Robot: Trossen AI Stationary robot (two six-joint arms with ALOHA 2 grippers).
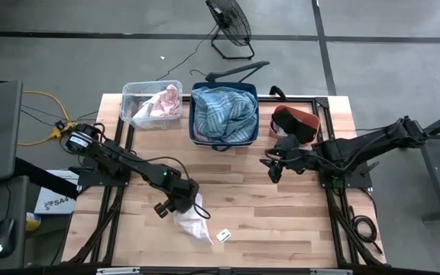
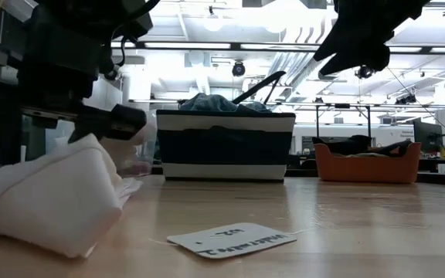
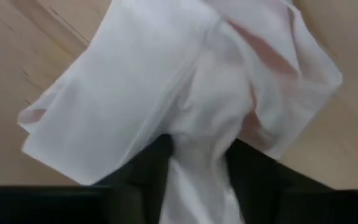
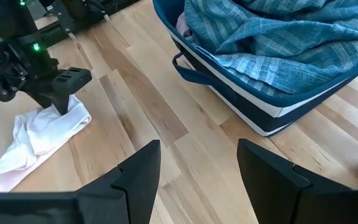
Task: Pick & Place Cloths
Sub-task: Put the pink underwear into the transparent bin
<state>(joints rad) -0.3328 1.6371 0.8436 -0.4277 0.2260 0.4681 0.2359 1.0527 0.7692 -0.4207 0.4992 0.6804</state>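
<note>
Near the front of the pale wooden table, a crumpled white cloth lies flat, with the left gripper down on its upper edge; the left wrist view shows a fold of the fabric lying between its two dark, closing fingers. Just beside it lies a small white paper tag. At the back, a teal-blue plaid cloth fills the navy fabric basket, and a mauve-pink cloth sits in the clear plastic bin. Over bare wood, the right gripper hovers with jaws apart, empty.
</note>
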